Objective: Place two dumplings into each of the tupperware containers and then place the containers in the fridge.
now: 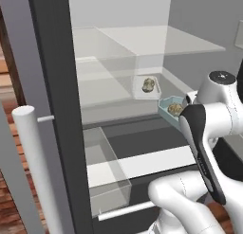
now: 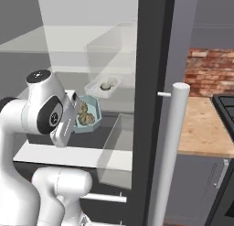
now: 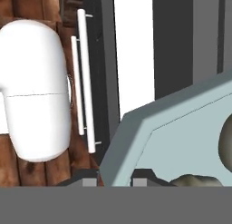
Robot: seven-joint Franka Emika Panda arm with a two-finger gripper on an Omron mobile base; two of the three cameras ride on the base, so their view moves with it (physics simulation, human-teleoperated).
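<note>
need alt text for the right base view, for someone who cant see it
A white robot arm's gripper holds a light blue tub with dumplings inside the open fridge. A pale tub with dumplings already sits on the shelf behind it.

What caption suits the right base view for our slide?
Gripper holds the light blue container of dumplings inside the open fridge, near the white container.

This is a rendered home kitchen. An open fridge (image 1: 61, 110) with glass shelves (image 1: 156, 41) and a clear drawer (image 1: 107, 174) takes up the middle of both base views. At the right of the right base view are a wooden counter (image 2: 201, 124), a red brick wall (image 2: 210, 72) and grey cabinets (image 2: 192, 188).
</note>
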